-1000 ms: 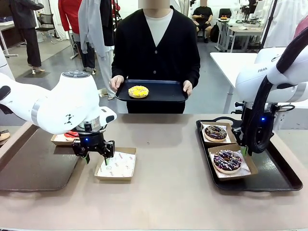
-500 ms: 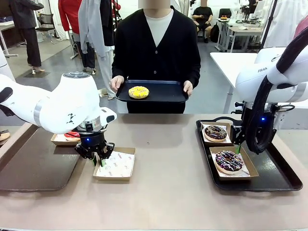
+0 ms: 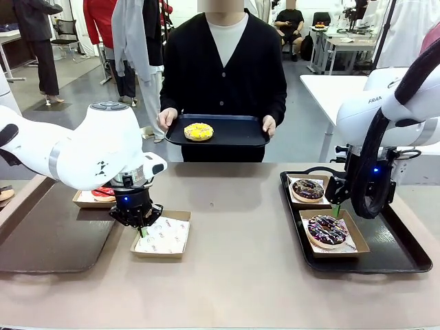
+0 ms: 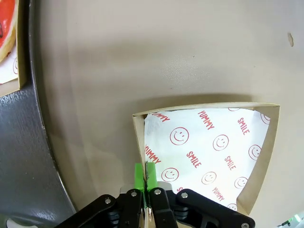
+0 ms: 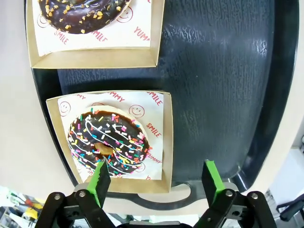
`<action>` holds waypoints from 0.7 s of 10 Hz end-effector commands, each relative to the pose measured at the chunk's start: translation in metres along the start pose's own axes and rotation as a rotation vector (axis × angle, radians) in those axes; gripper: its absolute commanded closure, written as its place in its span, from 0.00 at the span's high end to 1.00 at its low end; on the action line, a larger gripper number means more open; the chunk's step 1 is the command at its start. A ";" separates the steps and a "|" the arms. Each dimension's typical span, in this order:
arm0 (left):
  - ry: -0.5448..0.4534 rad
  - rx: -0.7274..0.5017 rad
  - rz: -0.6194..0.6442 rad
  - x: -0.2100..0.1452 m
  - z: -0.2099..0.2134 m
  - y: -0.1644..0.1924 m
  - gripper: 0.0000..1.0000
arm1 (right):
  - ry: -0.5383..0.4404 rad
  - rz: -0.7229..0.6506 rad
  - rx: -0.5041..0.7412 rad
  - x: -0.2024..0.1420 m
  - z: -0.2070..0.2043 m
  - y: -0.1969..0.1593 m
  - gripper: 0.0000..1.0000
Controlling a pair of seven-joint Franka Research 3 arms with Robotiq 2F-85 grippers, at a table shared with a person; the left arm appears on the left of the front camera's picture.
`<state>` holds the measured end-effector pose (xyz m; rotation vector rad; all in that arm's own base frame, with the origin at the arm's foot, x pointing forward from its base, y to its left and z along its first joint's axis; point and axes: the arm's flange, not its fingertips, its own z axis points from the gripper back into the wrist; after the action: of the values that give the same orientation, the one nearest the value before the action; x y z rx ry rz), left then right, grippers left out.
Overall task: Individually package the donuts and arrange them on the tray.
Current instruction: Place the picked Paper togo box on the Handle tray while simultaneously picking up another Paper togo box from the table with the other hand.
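We are looking across the long brown table point(image 3: 240, 275), where a person in a black cardigan point(image 3: 223, 75) is holding a dark tray point(image 3: 237, 134) carrying the yellow crumbly-topped donut point(image 3: 198, 130). On our right, a black plastic tray point(image 3: 402, 251) is bearing two paper-lined cardboard boxes: the far one is cradling a chocolate donut with orange bits point(image 5: 78, 12), the near one a dark donut with white drizzle and coloured sprinkles point(image 5: 107, 145). The right gripper point(image 5: 156, 183) is hovering over that near box, jaws spread wide and gripping nothing. On our left, the left gripper point(image 4: 144, 176) is pinching the wall of the empty smiley-print box point(image 4: 209, 152), pads pressed together. A glossy red donut point(image 3: 104, 192) is peeking out behind that arm.
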<state>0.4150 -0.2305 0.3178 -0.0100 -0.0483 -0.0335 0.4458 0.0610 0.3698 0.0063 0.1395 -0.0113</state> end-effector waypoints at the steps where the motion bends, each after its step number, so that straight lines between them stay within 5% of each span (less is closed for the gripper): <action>1: 0.021 -0.004 -0.012 0.002 0.000 0.001 0.00 | -0.014 0.017 0.050 -0.006 -0.001 -0.001 1.00; 3: 0.058 -0.012 -0.034 0.002 0.007 -0.002 0.00 | -0.020 0.059 0.122 -0.022 0.016 -0.012 1.00; 7: 0.032 0.015 -0.090 0.020 0.082 -0.016 0.00 | -0.146 0.180 0.580 -0.095 0.086 -0.104 1.00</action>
<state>0.4262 -0.2450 0.3800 -0.0062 -0.0056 -0.1086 0.3802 -0.0158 0.4629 0.4868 -0.0092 0.1178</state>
